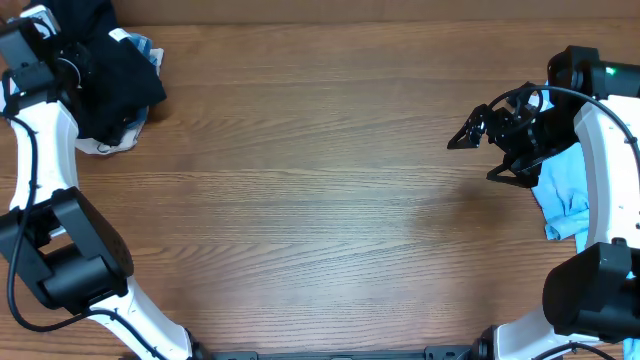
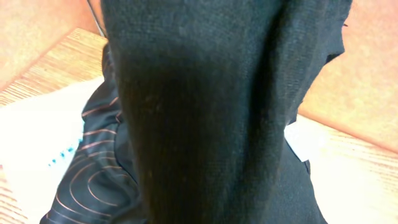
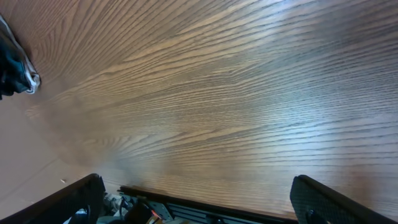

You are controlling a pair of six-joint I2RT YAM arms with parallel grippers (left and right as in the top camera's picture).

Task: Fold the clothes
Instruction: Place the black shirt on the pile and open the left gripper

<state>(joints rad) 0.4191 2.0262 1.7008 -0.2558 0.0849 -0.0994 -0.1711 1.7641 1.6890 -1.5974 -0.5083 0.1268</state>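
Observation:
The black T-shirt (image 1: 120, 85) lies bunched in a pile at the table's far left corner. My left gripper (image 1: 80, 68) is raised above that pile. In the left wrist view black knit cloth (image 2: 211, 106) of the T-shirt hangs right across the lens and hides both fingers; the gripper is shut on it. My right gripper (image 1: 478, 158) hovers open over bare wood at the right side, nothing between its fingers (image 3: 84, 196), far from the pile. The pile's edge (image 3: 12, 65) shows small at the left of the right wrist view.
A light blue garment (image 1: 565, 195) lies crumpled under the right arm at the right edge. Under the black cloth sit a dark garment with thin curved lines (image 2: 93, 180) and white fabric (image 2: 31, 140). Bare wooden table (image 1: 320, 200) spans the middle.

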